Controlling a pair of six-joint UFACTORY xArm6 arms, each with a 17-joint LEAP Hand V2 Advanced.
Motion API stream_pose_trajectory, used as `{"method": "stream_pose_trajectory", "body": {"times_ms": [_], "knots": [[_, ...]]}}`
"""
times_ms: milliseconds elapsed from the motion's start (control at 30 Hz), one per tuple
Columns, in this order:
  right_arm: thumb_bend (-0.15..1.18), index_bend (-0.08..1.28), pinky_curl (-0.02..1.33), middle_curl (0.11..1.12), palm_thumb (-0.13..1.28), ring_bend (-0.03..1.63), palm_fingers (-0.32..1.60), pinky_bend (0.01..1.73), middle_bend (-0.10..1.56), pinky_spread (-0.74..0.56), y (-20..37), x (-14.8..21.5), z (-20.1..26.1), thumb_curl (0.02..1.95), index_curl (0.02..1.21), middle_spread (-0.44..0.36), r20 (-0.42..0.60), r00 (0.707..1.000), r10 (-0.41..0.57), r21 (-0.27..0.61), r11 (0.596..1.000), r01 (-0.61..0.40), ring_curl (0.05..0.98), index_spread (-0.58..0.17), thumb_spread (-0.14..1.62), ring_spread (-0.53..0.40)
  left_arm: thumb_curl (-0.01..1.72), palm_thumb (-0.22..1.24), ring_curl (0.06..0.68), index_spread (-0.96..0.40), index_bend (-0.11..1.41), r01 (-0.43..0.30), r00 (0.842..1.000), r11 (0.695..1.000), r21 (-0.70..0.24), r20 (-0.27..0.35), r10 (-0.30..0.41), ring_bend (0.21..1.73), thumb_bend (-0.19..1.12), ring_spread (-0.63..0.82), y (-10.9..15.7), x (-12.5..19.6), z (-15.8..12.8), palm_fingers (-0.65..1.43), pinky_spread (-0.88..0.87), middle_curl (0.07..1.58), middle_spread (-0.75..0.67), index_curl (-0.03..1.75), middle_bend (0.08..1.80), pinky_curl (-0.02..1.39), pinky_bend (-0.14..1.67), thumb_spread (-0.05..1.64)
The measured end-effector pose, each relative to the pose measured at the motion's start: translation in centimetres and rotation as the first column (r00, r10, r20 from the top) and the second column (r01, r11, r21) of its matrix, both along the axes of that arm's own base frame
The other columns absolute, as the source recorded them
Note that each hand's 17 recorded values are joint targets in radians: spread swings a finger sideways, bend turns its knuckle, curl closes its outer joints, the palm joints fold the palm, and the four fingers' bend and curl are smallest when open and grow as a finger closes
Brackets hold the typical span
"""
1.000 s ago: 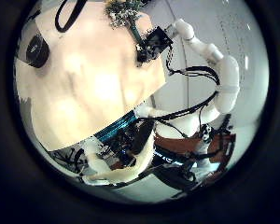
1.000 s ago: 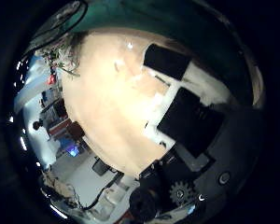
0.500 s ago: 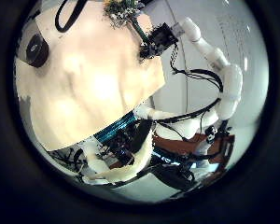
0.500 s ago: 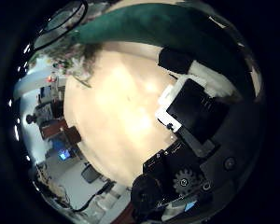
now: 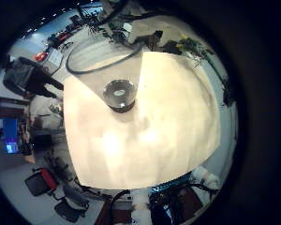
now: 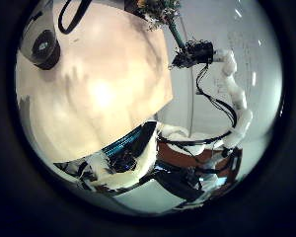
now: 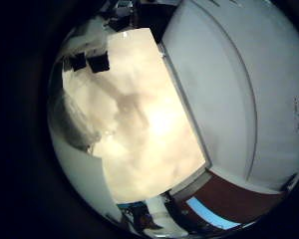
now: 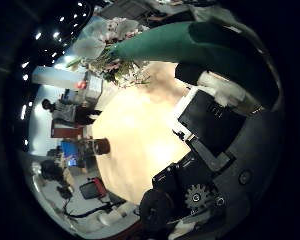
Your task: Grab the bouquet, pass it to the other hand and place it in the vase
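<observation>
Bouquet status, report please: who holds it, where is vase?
Right robot hand shut on bouquet, off table. Left robot hand hovers over table. Vase upright, nothing blocking it.

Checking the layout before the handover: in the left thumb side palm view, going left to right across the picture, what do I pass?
vase → bouquet → right hand holding the bouquet's stem → right arm

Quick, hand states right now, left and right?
Left hand: cannot be told, its fingers do not show clearly.
Right hand: closed, holding the bouquet by its stem end.
</observation>
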State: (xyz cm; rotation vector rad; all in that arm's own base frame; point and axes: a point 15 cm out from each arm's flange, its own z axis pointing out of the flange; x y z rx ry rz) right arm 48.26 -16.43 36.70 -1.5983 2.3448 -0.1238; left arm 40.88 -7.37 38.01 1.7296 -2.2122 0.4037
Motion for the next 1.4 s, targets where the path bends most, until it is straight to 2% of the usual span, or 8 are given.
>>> {"method": "stream_pose_trajectory", "body": {"times_ms": [67,333,500,600,767,967,1267,1400], "knots": [[0.08,1.08,0.56,0.81,1.17,1.48,1.13,1.45,1.35,-0.18,0.7,-0.6,1.7,0.81,0.96,-0.139,0.022,1.0,0.007,0.013,1.0,-0.007,0.632,-0.276,0.9,-0.189,0.29,0.22,0.207,0.0,0.16,-0.001,1.0,0.999,-0.053,0.013,0.002,0.55,-0.02,0.47,0.1,-0.5,1.1,0.15,0.57,0.33,0.27,0.33,0.19,0.17,0.5,1.06],[0.06,1.09,0.6,0.79,1.17,1.48,1.13,1.42,1.37,-0.18,3.4,-1.0,6.1,0.9,0.96,-0.131,0.13,0.991,0.044,0.074,0.996,-0.054,0.644,-0.261,0.88,-0.187,0.29,0.23,0.207,0.0,0.17,-0.013,0.995,1.0,-0.022,0.102,0.016,0.56,-0.02,0.47,2.4,-3.8,5.5,0.15,0.57,0.34,0.26,0.33,0.2,0.16,0.51,1.07],[0.05,1.1,0.62,0.78,1.16,1.48,1.13,1.4,1.37,-0.19,6.6,-1.2,9.8,0.94,0.95,-0.129,0.243,0.965,0.096,0.145,0.98,-0.135,0.648,-0.253,0.87,-0.186,0.29,0.23,0.205,0.01,0.17,-0.047,0.99,0.999,-0.026,0.132,0.05,0.57,-0.02,0.47,4.2,-5.2,7.1,0.16,0.57,0.34,0.26,0.33,0.2,0.15,0.51,1.07],[0.04,1.1,0.64,0.78,1.16,1.48,1.14,1.39,1.37,-0.19,8.9,-1.7,11.5,0.96,0.95,-0.128,0.289,0.948,0.131,0.193,0.962,-0.192,0.649,-0.249,0.87,-0.185,0.29,0.23,0.206,0.02,0.17,-0.11,0.983,0.993,-0.038,0.14,0.115,0.57,-0.02,0.47,6.4,-5.2,7.4,0.16,0.57,0.35,0.26,0.33,0.2,0.15,0.5,1.07],[0.04,1.11,0.67,0.77,1.17,1.48,1.14,1.37,1.38,-0.19,12.9,-2.5,15.5,1.0,0.94,-0.126,0.417,0.884,0.209,0.245,0.911,-0.331,0.653,-0.244,0.86,-0.185,0.29,0.24,0.205,0.02,0.17,-0.194,0.966,0.977,-0.084,0.16,0.206,0.59,-0.02,0.44,8.5,-4.8,8.4,0.22,0.56,0.35,0.24,0.33,0.21,0.14,0.51,1.07],[0.02,1.12,0.7,0.76,1.17,1.47,1.14,1.35,1.38,-0.19,17.6,-4.2,19.3,1.05,0.93,-0.124,0.536,0.795,0.285,0.279,0.829,-0.485,0.656,-0.238,0.84,-0.185,0.29,0.23,0.204,0.03,0.16,-0.182,0.971,0.966,-0.183,0.123,0.206,0.61,-0.02,0.4,7.8,-5.3,8.8,0.25,0.53,0.37,0.21,0.32,0.22,0.14,0.55,1.06],[0.01,1.13,0.74,0.75,1.17,1.48,1.15,1.32,1.39,-0.2,20.7,-5.5,22.0,1.11,0.92,-0.122,0.634,0.697,0.335,0.278,0.742,-0.61,0.658,-0.231,0.83,-0.182,0.29,0.21,0.2,0.03,0.16,-0.109,0.985,0.879,-0.464,0.067,0.158,0.64,-0.03,0.34,3.8,-3.6,10.8,0.29,0.47,0.38,0.17,0.32,0.25,0.12,0.59,1.04],[0.0,1.14,0.75,0.75,1.17,1.48,1.15,1.3,1.39,-0.2,22.3,-6.1,21.4,1.14,0.91,-0.121,0.65,0.683,0.333,0.328,0.687,-0.648,0.658,-0.229,0.83,-0.182,0.29,0.2,0.196,0.03,0.17,-0.09,0.986,0.807,-0.584,0.06,0.153,0.64,-0.03,0.33,2.6,-2.6,12.2,0.29,0.44,0.39,0.16,0.32,0.27,0.12,0.6,1.03]]}}
